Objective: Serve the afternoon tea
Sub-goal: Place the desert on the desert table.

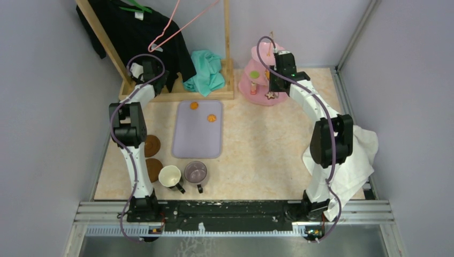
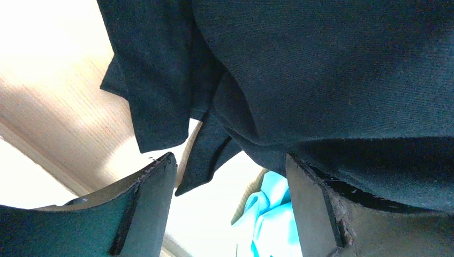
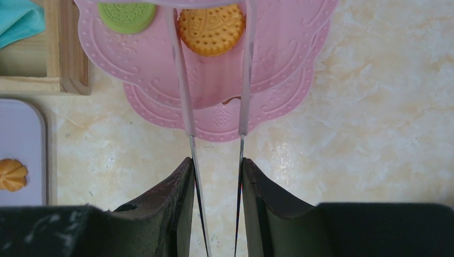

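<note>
The right gripper (image 3: 217, 166) is clamped on a pair of thin tongs (image 3: 184, 107), whose two pink-sleeved arms reach out over the pink three-tier stand (image 3: 144, 59) at the far right of the table. The tips sit on either side of an orange biscuit (image 3: 211, 29) on a tier, just right of a green cookie (image 3: 127, 15). Whether the biscuit is pinched or already resting free on the tier cannot be told from here. The step in hand looks like setting this biscuit down on the stand. To do it well, the tips should be low enough that the biscuit lies flat on the tier before the squeeze eases. The release should be gentle so that the arms spring apart without flicking it toward the green cookie or the scalloped rim. The tongs should then draw straight back, away from the tier above. Two orange sweets (image 1: 194, 105) lie on the lilac tray (image 1: 198, 139) near the middle of the table, probably next to go. The cream mug (image 1: 170, 175) and the purplish see-through mug (image 1: 196, 172) stand at the near edge beside two brown coasters (image 1: 151, 144), not on them. The left gripper (image 2: 230, 166) hangs with its jaws apart and empty, up against the black garment (image 2: 321, 69) on the wooden rack at the far left.
</note>
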Action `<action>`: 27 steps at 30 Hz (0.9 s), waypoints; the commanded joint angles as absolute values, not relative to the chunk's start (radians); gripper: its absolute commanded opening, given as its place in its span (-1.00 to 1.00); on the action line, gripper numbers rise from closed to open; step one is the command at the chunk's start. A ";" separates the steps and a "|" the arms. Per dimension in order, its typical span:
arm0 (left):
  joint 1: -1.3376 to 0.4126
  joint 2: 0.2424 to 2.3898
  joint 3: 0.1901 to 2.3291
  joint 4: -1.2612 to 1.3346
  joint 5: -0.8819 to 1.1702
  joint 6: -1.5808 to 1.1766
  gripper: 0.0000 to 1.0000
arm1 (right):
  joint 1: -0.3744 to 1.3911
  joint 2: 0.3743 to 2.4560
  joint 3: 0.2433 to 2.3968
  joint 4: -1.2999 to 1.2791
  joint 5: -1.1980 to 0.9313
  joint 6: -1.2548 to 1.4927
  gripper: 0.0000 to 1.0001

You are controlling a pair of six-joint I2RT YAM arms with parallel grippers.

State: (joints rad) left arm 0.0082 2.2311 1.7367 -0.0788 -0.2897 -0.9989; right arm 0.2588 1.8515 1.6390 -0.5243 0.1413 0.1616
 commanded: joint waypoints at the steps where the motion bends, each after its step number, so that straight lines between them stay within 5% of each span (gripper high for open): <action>1: 0.010 2.238 1.767 -0.086 -0.304 -0.985 0.60 | 0.247 1.854 1.700 -0.500 0.132 0.178 -0.51; 13: 0.009 2.229 1.766 -0.085 -0.304 -0.986 0.60 | 0.241 1.840 1.680 -0.489 0.117 0.193 -0.27; 27: 0.010 2.231 1.775 -0.083 -0.304 -0.983 0.60 | 0.241 1.827 1.673 -0.479 0.116 0.199 -0.23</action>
